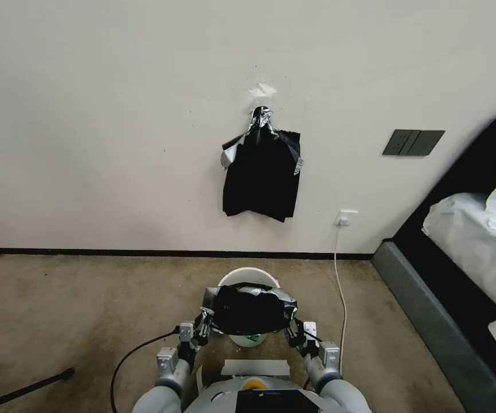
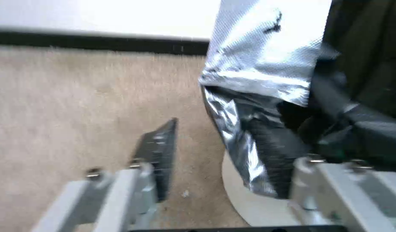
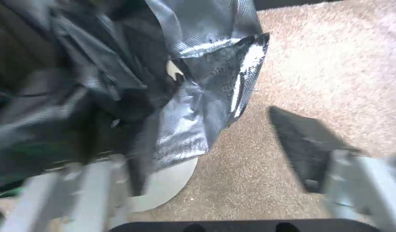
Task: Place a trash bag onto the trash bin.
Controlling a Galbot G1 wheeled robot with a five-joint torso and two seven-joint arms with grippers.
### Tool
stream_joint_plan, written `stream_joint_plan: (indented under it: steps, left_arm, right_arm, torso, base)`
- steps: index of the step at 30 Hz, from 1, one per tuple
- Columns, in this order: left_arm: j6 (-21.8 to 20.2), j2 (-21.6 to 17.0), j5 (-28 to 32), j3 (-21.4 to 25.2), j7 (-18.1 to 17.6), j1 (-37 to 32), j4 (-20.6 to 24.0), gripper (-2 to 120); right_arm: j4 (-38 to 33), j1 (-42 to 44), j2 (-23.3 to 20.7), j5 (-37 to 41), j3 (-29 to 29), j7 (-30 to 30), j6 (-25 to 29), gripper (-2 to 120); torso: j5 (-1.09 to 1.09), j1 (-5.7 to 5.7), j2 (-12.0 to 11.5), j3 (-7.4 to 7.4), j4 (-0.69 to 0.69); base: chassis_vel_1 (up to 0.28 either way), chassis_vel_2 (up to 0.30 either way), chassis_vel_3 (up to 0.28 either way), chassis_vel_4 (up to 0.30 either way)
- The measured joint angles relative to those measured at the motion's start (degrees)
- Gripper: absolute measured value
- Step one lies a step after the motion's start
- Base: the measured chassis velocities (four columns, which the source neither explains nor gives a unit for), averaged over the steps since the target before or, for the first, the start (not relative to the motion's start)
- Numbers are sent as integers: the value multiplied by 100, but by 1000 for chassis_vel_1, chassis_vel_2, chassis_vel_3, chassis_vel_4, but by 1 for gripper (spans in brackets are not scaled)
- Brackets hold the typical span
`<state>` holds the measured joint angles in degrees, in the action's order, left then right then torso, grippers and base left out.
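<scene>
Trash bag (image 1: pixel 249 310) over trash bin (image 1: pixel 248 277)

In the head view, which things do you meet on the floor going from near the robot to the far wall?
Strip of white tape → glossy black plastic trash bag stretched between both tools → round cream-white plastic trash bin → black baseboard → flat bundle of black bags hanging on the wall.

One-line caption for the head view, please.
Both claws, left and right, flank glossy black plastic trash bag over round cream-white plastic bin.

carpet floor (image 1: pixel 75 310) | on it: trash bin (image 1: pixel 248 276), white cable (image 1: pixel 339 287), black cable (image 1: pixel 122 361)
</scene>
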<state>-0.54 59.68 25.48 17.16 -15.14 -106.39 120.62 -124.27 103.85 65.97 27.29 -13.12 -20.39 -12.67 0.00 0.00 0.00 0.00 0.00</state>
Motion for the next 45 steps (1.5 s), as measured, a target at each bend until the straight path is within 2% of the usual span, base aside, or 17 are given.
stream_joint_plan:
  steps: [5, 8, 13, 14, 16, 18, 21, 25, 27, 28, 33, 36, 37, 39, 40, 43, 45]
  left_arm:
    - [207, -12, -155, 137, 58, -188, 67, 72]
    - [542, -10, -210, 380, 89, -379, 141, 87]
    - [1056, 78, -222, 585, 163, -507, 194, 97]
    - [1344, 185, -230, 710, 224, -536, 228, 99]
    - [1594, 398, -269, 855, 327, -530, 340, 100]
    - [1637, 481, -327, 897, 376, -525, 401, 100]
    - [1698, 660, -585, 982, 473, -529, 544, 100]
    - [1763, 897, -1279, 1163, 632, -721, 792, 100]
    - [1769, 921, -1326, 1173, 644, -739, 811, 100]
    - [1769, 984, -1407, 1172, 667, -785, 874, 100]
    - [1763, 1139, -1657, 1156, 672, -842, 957, 100]
    - [1755, 1249, -1814, 1163, 674, -952, 1034, 100]
    - [1755, 1249, -1814, 1163, 674, -952, 1034, 100]
    - [1754, 1324, -1899, 1198, 678, -1062, 1075, 100]
    - [1754, 1324, -1899, 1198, 678, -1062, 1075, 100]
    - [1762, 1381, -1946, 1297, 702, -1175, 1120, 100]
    - [1765, 1387, -1947, 1331, 709, -1193, 1130, 100]
  right_arm:
    - [-183, 206, 5, -75, -69, 19, 113, 87]
    - [-383, 384, 14, -308, -158, 82, 349, 99]
    - [-601, 479, 1, -379, -309, 228, 562, 100]
    - [-739, 486, -51, -335, -459, 439, 666, 100]
    - [-940, 415, -206, -100, -740, 863, 757, 100]
    - [-1016, 339, -300, 31, -878, 1021, 747, 100]
    - [-1127, 134, -532, 294, -1194, 1309, 394, 100]
    - [-1089, -873, -1197, 1026, -1641, 1884, -1005, 100]
    - [-1033, -1058, -1287, 1128, -1631, 1960, -1176, 100]
    - [-825, -1626, -1551, 1508, -1507, 2169, -1556, 100]
    - [-383, -2458, -1933, 1975, -1031, 2600, -1944, 100]
    - [214, -3532, -2245, 2120, -248, 3042, -2171, 100]
    - [214, -3532, -2245, 2120, -248, 3042, -2171, 100]
    - [702, -4377, -2315, 2110, 442, 3278, -2219, 100]
    - [702, -4377, -2315, 2110, 442, 3278, -2219, 100]
    - [1517, -5511, -2244, 2061, 1484, 3577, -2191, 100]
    - [1718, -5771, -2217, 2041, 1690, 3662, -2177, 100]
  torso:
    - [-1, 0, 0, 0, 0]
    - [0, 0, 0, 0, 0]
    - [0, 0, 0, 0, -1]
    - [0, 0, 0, 0, 0]
    - [0, 0, 0, 0, -1]
    - [0, 0, 0, 0, 0]
    - [2, 0, 0, 0, -1]
    - [2, 0, 0, 0, 2]
    - [1, 0, 0, 0, 1]
    - [2, 0, 0, 0, 2]
    - [0, 0, 0, 0, -1]
    - [1, 0, 0, 0, 0]
    - [1, 0, 0, 0, 0]
    - [1, 0, -1, 0, 2]
    - [1, 0, -1, 0, 2]
    - [2, 0, -1, 1, 0]
    - [0, 0, 0, 0, 2]
  base:
    - [0, 0, 0, 0]
    - [0, 0, 0, 0]
    - [0, 0, 0, 0]
    - [0, 0, 0, 0]
    - [0, 0, 0, 0]
    - [0, 0, 0, 0]
    - [0, 0, 0, 0]
    - [0, 0, 0, 0]
    - [0, 0, 0, 0]
    - [0, 0, 0, 0]
    - [0, 0, 0, 0]
    - [0, 0, 0, 0]
    - [0, 0, 0, 0]
    - [0, 0, 0, 0]
    - [0, 0, 0, 0]
    - [0, 0, 0, 0]
    - [0, 0, 0, 0]
